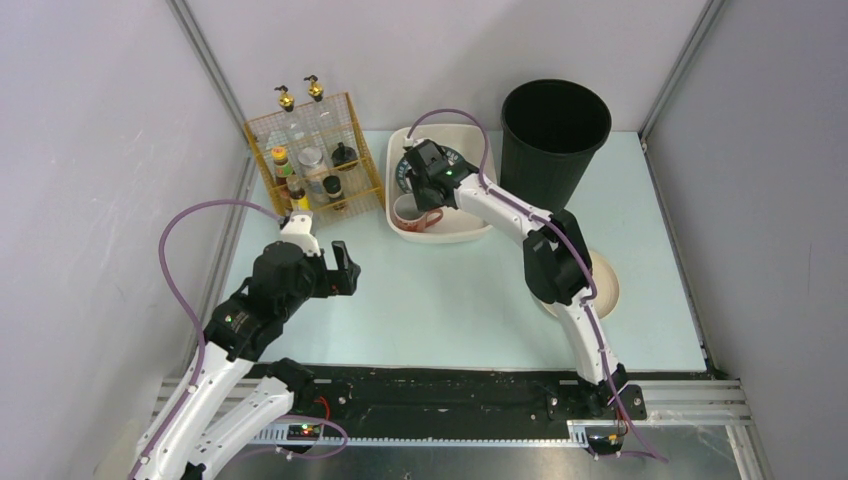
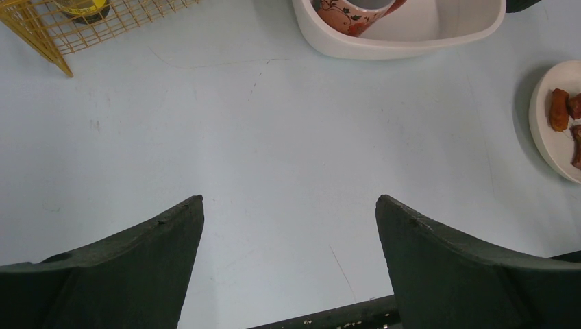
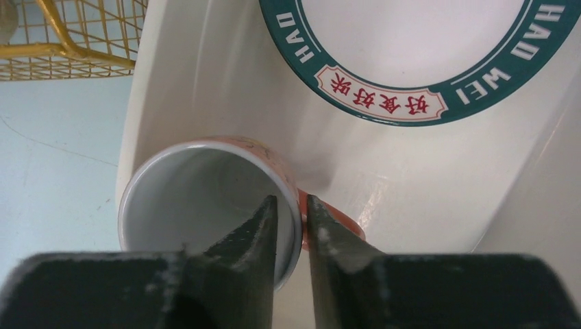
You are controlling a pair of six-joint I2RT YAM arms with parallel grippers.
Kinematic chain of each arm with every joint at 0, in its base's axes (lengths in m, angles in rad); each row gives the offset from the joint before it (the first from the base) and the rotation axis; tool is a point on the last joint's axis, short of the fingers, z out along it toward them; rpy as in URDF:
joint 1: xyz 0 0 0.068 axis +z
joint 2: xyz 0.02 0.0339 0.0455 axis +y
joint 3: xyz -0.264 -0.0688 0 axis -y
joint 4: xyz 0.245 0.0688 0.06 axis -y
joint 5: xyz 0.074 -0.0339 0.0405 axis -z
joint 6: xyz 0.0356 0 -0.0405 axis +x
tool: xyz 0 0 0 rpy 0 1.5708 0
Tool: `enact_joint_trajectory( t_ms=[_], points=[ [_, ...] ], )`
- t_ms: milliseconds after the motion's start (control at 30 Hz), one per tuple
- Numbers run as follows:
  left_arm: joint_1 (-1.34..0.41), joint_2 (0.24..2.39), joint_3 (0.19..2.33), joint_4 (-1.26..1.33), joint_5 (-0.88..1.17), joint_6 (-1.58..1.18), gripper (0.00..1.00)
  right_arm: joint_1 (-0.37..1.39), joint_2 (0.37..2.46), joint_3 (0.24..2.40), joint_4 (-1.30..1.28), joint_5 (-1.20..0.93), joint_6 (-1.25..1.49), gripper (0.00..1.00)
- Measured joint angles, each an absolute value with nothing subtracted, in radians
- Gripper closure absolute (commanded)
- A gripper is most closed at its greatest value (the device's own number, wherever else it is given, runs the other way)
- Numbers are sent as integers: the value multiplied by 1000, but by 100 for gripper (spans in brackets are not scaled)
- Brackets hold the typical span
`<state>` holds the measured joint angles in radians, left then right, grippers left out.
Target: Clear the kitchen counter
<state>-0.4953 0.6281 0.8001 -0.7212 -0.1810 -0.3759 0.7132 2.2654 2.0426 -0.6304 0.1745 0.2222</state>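
The kitchen counter (image 1: 440, 300) is a pale mint-blue top. A white plate (image 1: 607, 287) lies at its right under the right arm; the left wrist view shows brown food pieces (image 2: 560, 110) on it. A white basin (image 1: 470, 228) at the back holds a floral mug (image 3: 199, 192) standing upright and a green-rimmed plate (image 3: 411, 103). My right gripper (image 3: 291, 200) straddles the mug's rim, one finger inside and one outside, with a thin gap on each side. My left gripper (image 2: 289, 205) hovers wide open over bare counter, holding nothing.
A yellow wire rack (image 1: 315, 155) with several bottles stands at the back left. A tall black bin (image 1: 555, 130) stands at the back right, beside the basin. Grey walls and aluminium rails close in the counter.
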Motion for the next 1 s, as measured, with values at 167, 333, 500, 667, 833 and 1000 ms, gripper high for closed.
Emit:
enact_joint_trajectory(
  t_ms=[167, 333, 500, 667, 833, 1000],
  points=[
    [-495, 628, 800, -721, -181, -376, 2, 714, 2265, 2043, -631, 171, 235, 51],
    [-495, 628, 800, -721, -181, -376, 2, 716, 2251, 2029, -621, 171, 240, 47],
    [-495, 628, 800, -721, -181, -376, 2, 716, 2147, 1943, -600, 179, 244, 42],
    [-495, 628, 800, -721, -181, -376, 2, 714, 1949, 1806, -556, 203, 256, 36],
    [-495, 627, 800, -721, -177, -376, 2, 688, 1720, 1651, -493, 220, 278, 31],
    [-495, 615, 800, -721, -176, -376, 2, 635, 1543, 1522, -494, 245, 299, 30]
  ],
)
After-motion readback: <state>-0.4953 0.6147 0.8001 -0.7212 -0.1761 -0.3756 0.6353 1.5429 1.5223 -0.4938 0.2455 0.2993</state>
